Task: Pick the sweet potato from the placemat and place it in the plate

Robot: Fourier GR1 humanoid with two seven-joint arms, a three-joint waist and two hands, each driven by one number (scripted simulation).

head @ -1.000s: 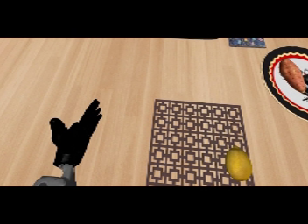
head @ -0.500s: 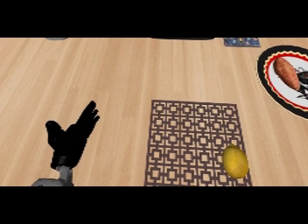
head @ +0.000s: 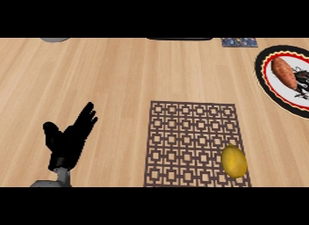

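An orange-red sweet potato (head: pixel 283 72) lies on the round plate (head: pixel 266 81) with a black, red and white rim at the far right. The brown lattice placemat (head: pixel 192 140) is spread in the lower middle of the counter, and a yellow lemon-like fruit (head: pixel 234 161) sits near its lower right corner. My left hand (head: pixel 67 143) shows at the lower left, open with fingers straight and pointing up, resting well apart from the placemat. My right hand is out of sight.
A small dark patterned item (head: pixel 238 42) lies at the counter's far edge right of middle. A dark flat shape (head: pixel 180 39) and a grey rounded thing (head: pixel 55 39) also peek in along the far edge.
The view has shifted slightly, so everything sits a bit lower left in the picture. The left hand keeps its open pose; nothing else has moved.
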